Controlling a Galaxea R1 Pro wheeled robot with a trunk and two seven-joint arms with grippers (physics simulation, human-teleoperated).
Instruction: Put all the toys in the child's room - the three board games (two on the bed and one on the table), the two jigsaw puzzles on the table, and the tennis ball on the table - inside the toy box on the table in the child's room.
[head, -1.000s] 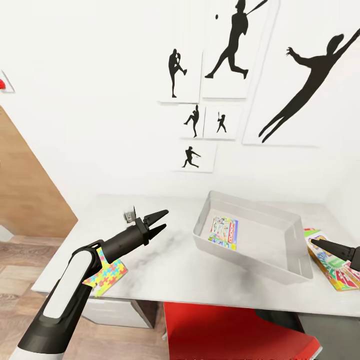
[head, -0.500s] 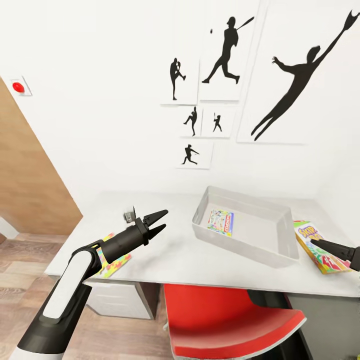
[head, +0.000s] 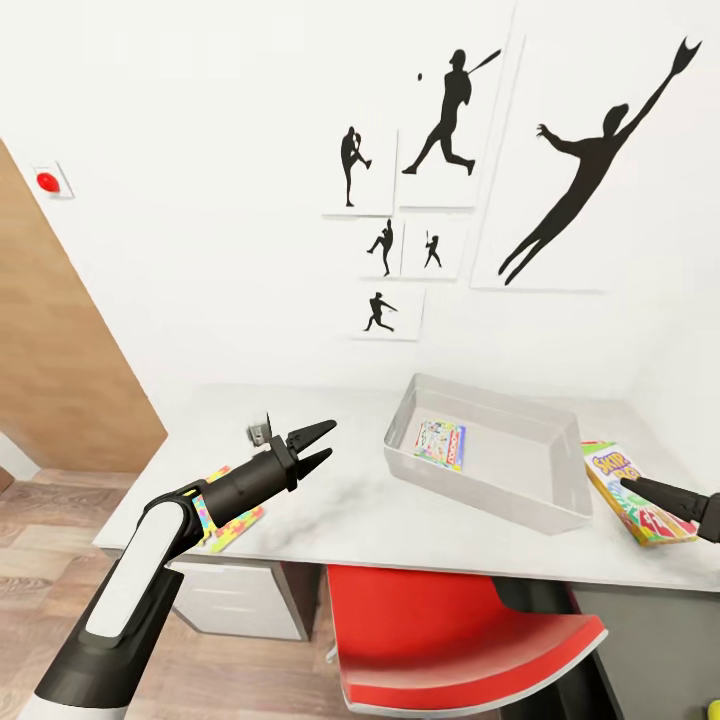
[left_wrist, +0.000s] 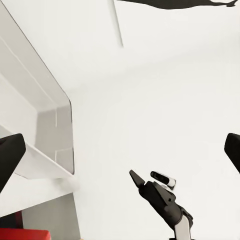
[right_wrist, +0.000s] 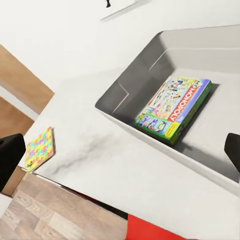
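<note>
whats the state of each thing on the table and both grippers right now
toy box: upright on table, open-topped, holds one game
Monopoly game: flat inside the box
Skip-Bo game: flat on table, outside the box
jigsaw puzzle: flat at table edge
left gripper: open, empty
right gripper: state unclear

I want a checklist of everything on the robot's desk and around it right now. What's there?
Surface: pale marbled table, bare in the middle.
Job's things: grey toy box with a Monopoly game lying flat inside; another board game on the table beside the box; a colourful jigsaw puzzle near the table's other edge.
Clutter: nothing seen.
Grippers: left gripper open, holding nothing, above the table; right gripper over the second board game, open in its wrist view.
Cables: nothing seen.
Surroundings: red chair under the table, baseball posters on the white wall, wood floor.
</note>
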